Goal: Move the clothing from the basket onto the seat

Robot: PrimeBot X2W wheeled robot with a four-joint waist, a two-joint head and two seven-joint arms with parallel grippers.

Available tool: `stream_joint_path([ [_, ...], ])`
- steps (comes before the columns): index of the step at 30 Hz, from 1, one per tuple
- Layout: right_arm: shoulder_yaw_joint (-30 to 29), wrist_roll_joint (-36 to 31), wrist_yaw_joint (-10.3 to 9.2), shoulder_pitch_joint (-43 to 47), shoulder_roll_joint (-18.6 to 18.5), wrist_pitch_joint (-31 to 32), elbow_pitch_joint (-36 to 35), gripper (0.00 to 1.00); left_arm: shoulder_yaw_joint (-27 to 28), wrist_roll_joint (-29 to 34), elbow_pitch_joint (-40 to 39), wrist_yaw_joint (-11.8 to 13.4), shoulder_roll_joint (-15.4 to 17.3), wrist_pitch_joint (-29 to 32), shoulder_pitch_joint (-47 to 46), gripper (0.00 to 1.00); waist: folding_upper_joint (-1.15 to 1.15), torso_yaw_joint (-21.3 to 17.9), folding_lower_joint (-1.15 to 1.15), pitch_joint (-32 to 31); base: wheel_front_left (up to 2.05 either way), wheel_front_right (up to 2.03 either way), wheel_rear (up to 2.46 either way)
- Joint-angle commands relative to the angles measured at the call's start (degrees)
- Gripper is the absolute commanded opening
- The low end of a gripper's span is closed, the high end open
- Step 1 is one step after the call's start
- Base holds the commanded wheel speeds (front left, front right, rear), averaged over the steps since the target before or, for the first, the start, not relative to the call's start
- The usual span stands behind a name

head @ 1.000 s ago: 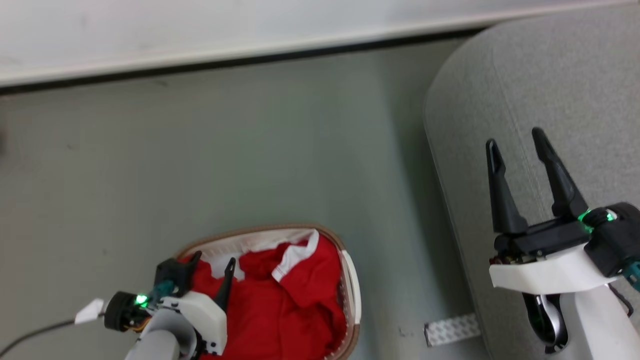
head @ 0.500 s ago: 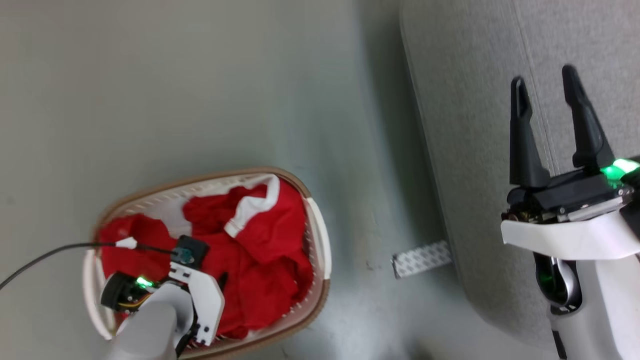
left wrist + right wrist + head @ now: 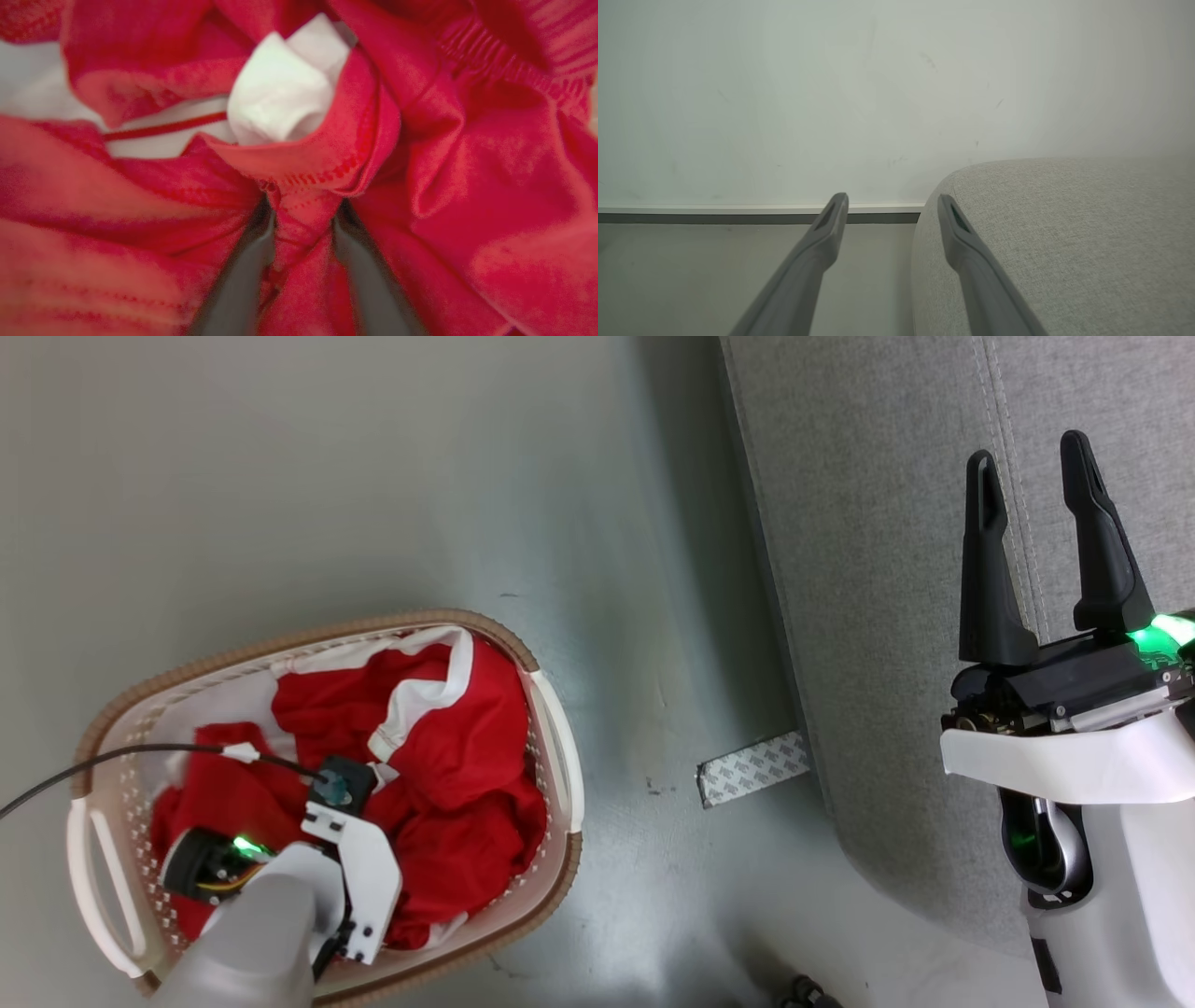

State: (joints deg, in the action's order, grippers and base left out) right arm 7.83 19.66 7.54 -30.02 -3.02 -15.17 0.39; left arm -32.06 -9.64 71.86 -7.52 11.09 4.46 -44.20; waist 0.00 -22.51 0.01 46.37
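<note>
The grasping step is in hand. At lower left, the left hand (image 3: 304,207) is straddling a fold of the clothing (image 3: 448,747) lying in the basket (image 3: 280,639); whether it is clenched cannot be told. The right hand (image 3: 1027,448) is hovering released over the seat (image 3: 887,569). Next likely needs clenching, then lifting rightward.

The left gripper (image 3: 302,212) has its fingertips buried in the clothing (image 3: 467,186), a red fold bunched between them, and honestly I can't tell if it's pinched. Fabric closest to the fingers (image 3: 247,270) is just blur. From above, its own wrist housing (image 3: 359,868) covers those fingers, and the garment under it hides the bottom of the basket (image 3: 553,756). The seat (image 3: 868,569) below the right gripper (image 3: 1027,453) runs out of view. Small dark thing (image 3: 805,993) on the floor (image 3: 653,896) between the two grippers, half cut off, no idea what.
</note>
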Motion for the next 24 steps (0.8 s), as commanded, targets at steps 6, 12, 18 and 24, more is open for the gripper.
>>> stream_joint_path([
  [6, -0.4, -0.4, -0.1, 0.1, 0.1, 0.0, 1.2, 1.0, -1.0, -3.3, 0.3, 0.1, -1.0, -3.2, 1.6, 0.0, 0.0, 2.0, -0.01, -4.5, 0.0, 0.0, 0.0],
  [12, -2.2, -1.7, -0.1, 2.6, 0.1, 0.0, 2.3, 1.0, -1.6, -7.3, -1.8, 0.1, -4.4, -9.5, 4.5, 0.0, 0.0, 5.9, -0.01, -13.5, 0.0, 0.0, 0.0],
  [18, -2.8, -3.7, -0.1, 5.6, 0.0, 0.0, 3.6, 1.0, -3.1, -11.3, -4.8, 0.1, -5.5, -15.2, 7.3, 0.0, 0.0, 10.2, -0.01, -22.3, 0.0, 0.0, 0.0],
  [24, -3.5, -4.1, -0.1, 9.6, -1.1, 0.0, 5.1, 1.0, -5.2, -15.4, -9.5, 0.1, -5.2, -18.1, 9.8, 0.0, 0.0, 14.6, -0.01, -30.2, 0.0, 0.0, 0.0],
])
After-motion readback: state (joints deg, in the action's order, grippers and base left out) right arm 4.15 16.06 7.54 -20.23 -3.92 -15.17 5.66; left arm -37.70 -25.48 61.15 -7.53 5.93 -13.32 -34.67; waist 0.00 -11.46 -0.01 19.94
